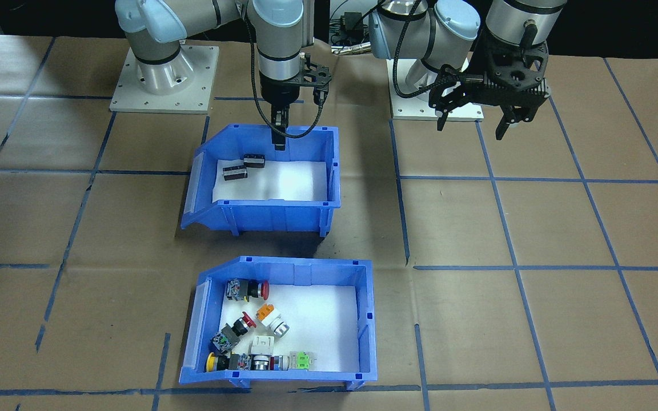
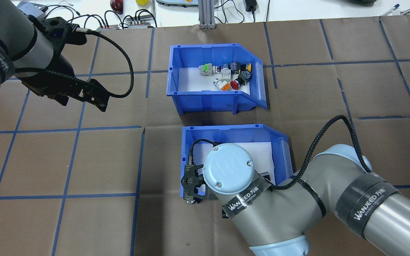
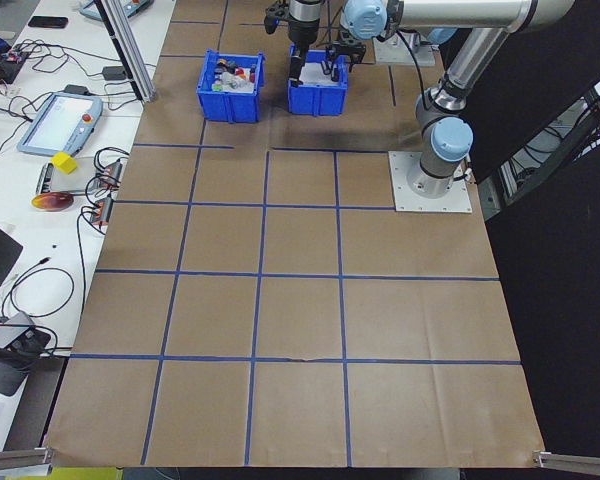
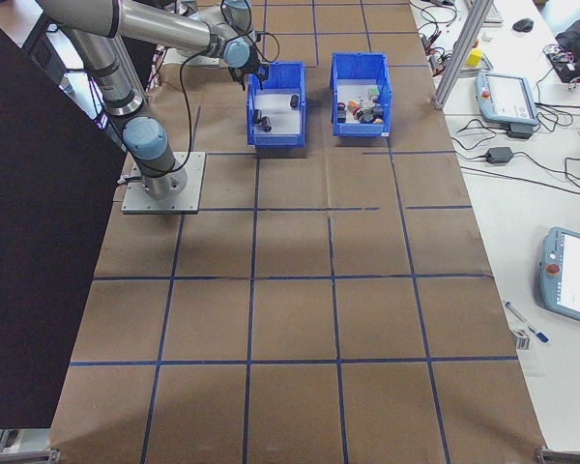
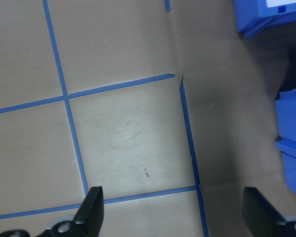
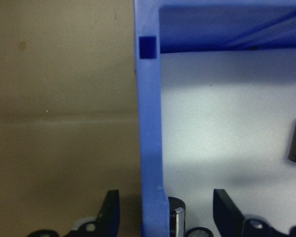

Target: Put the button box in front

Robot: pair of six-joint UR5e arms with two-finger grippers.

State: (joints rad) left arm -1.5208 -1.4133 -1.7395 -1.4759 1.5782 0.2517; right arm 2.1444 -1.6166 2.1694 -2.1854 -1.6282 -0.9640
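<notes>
Nearest the front-facing camera we see the button box [image 1: 363, 319], a blue plastic bin with a sloped open front and a white-lined floor, sitting on the brown paper-covered table [image 1: 534, 319] at the side far from the robot's bases. Along its open end we count push-button switches [image 1: 246, 331] with red, yellow, orange and green caps, lying loosely on the lining. Just behind it, toward the robot, stands a second blue bin [image 1: 332, 194] of the same shape, apart from the first and holding only dark cylindrical parts [image 1: 243, 166]. We find the right gripper [image 6: 163, 210] straddling that second bin's rear wall, one finger outside and one inside, jaws parted with a gap on each side of the wall, so it grips nothing. Our left gripper [image 5: 172, 210] hangs over bare table well off to the side, fingers spread wide and empty. On the overhead view we read "WANJEED" with Chinese characters on black bands around both arms.
</notes>
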